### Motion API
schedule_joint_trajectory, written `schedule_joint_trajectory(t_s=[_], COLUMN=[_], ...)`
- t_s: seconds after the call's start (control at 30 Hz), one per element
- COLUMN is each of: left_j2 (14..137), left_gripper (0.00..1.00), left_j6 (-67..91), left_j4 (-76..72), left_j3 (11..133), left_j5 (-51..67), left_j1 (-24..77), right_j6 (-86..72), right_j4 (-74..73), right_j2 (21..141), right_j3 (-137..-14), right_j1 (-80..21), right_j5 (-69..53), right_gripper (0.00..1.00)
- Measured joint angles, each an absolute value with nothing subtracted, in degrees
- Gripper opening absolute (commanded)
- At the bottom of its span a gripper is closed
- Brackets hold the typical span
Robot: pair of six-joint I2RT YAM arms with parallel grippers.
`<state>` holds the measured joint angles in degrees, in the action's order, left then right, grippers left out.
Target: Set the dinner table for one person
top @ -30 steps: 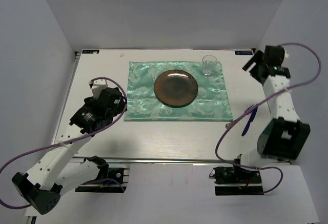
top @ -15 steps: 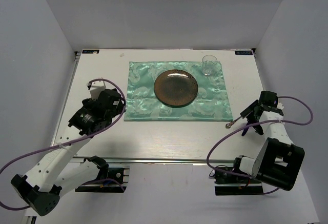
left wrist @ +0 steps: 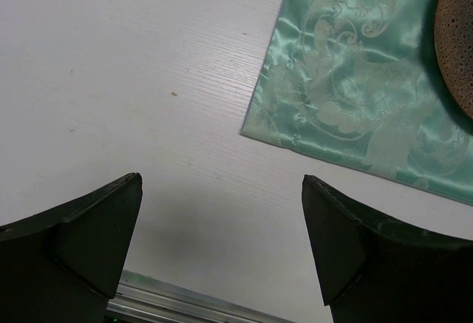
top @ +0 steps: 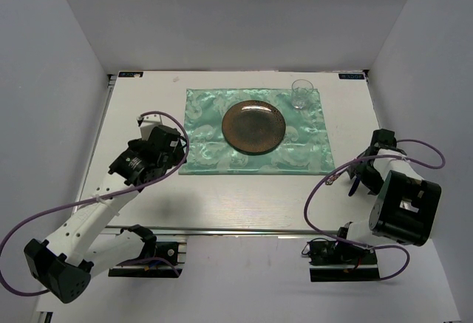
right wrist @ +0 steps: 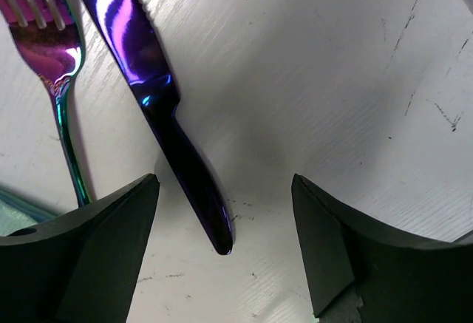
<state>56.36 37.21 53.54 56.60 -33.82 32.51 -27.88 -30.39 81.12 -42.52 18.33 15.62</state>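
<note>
On the dinner table: plate on placemat, glass behind-right — fork left of knife.

No text legible: a far-left label and a far-right label, both small dark strips, sit at the back corners of the surface, their print too small to read.

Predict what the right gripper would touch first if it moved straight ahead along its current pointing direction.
Probably the iridescent purple metal knife: its handle lies between the right gripper's open fingers on the white tabletop, though depth is unclear.
</note>
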Motion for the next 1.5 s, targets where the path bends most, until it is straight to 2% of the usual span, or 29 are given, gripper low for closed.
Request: schedule_joint_trajectory(t_s=[0.07, 0.2, 0.33, 0.4, 0.47, 0.5, 0.53, 0.87, 1.03, 1.17, 1.27, 1.5], left_j2=[57.2, 57.6, 57.6, 57.6, 57.6, 57.6, 57.6, 57.6, 57.6, 57.8, 57.8, 54.4], left_gripper=[0.98, 0.98, 0.98, 0.98, 0.98, 0.98, 0.98, 0.98, 0.98, 0.98, 0.98, 0.98], left_j6=[37.0, 36.9, 36.9, 36.8, 36.9, 36.8, 36.8, 36.8, 36.6, 36.1, 35.5, 32.6], left_j4=[53.5, 53.5, 53.5, 53.5, 53.5, 53.5, 53.5, 53.5, 53.5, 53.5, 53.2, 50.2], left_j3=[56.6, 56.6, 56.6, 56.6, 56.6, 56.6, 56.6, 56.6, 56.6, 56.6, 56.6, 54.8], left_j5=[-33.6, -33.5, -33.5, -33.4, -33.4, -33.4, -33.4, -33.1, -32.7, -32.1, -31.9, -30.2], left_j1=[32.4, 32.5, 32.8, 32.8, 32.8, 32.8, 32.8, 32.7, 32.7, 32.7, 32.7, 32.7], right_j6=[-27.8, -27.7, -27.1, -26.5, -26.5, -26.1, -26.0, -26.1, -26.6, -25.3, -22.7, -13.6], right_j4=[-30.5, -30.3, -29.4, -28.9, -27.2, -27.0, -26.7, -27.5, -33.1, -35.1, -34.8, -32.0], right_j2=[82.1, 84.6, 85.5, 86.2, 86.7, 86.8, 87.0, 85.9, 78.1, 73.6, 75.4, 87.8], right_j3=[-42.8, -44.5, -45.0, -45.5, -45.5, -45.6, -45.7, -45.5, -44.2, -47.9, -51.9, -59.5], right_j1=[18.3, 18.2, 18.2, 17.9, 17.5, 17.3, 17.1, 16.5, 15.1, 12.2, 8.8, -2.3], right_j5=[16.4, 16.6, 15.9, 15.0, 13.9, 13.7, 13.7, 14.8, 18.1, 18.9, 18.1, 13.4], right_gripper=[0.7, 0.68, 0.57, 0.45, 0.17, 0.16, 0.01, 0.0, 0.0, 0.0, 0.0, 0.0])
